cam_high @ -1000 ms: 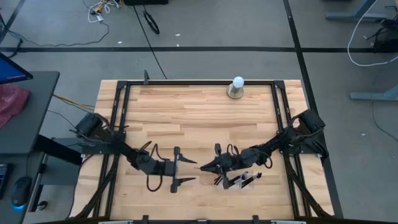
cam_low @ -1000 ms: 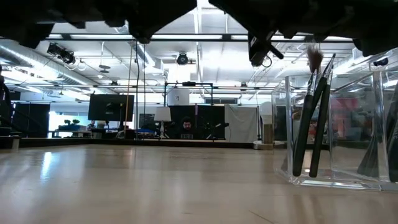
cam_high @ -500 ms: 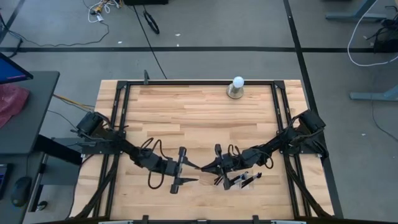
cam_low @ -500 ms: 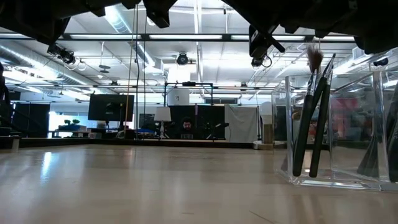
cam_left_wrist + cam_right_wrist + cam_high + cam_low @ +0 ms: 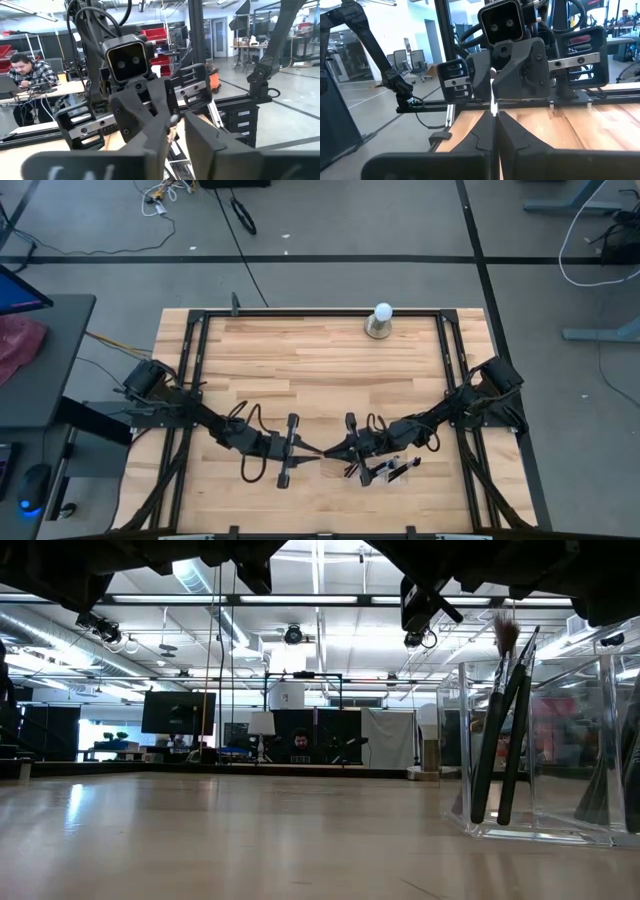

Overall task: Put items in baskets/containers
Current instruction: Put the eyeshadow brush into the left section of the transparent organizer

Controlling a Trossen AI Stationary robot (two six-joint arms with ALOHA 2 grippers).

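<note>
Above the table's near middle my two grippers meet tip to tip. My right gripper is shut on a slim brush that sticks out past its fingertips toward my left gripper, whose fingers are still closing on the brush's other end. A silvery stretch of the brush shows between them. The clear container stands just right of the grippers, near the front edge. Several dark brushes lean inside it, their lower ends on its floor. My left gripper comes level from the table's left, and its two fingers close from both sides on the brush's end. The brush lies along the fingers, clear of the table. My right gripper pinches the brush's other end between its two fingers, level, from the table's right. The brush runs along the fingers and out past their tips, held level above the table.
A white ball on a grey round base stands at the table's far edge. Black frame rails run along the table's left, right and far sides. Bare wood lies between the grippers and the ball.
My left gripper has gone a little toward the table's right, up to my right gripper's tips. Its fingers, spread wide a second ago, have nearly shut on the brush that sticks out of my right gripper. My right gripper and the container have kept still.
</note>
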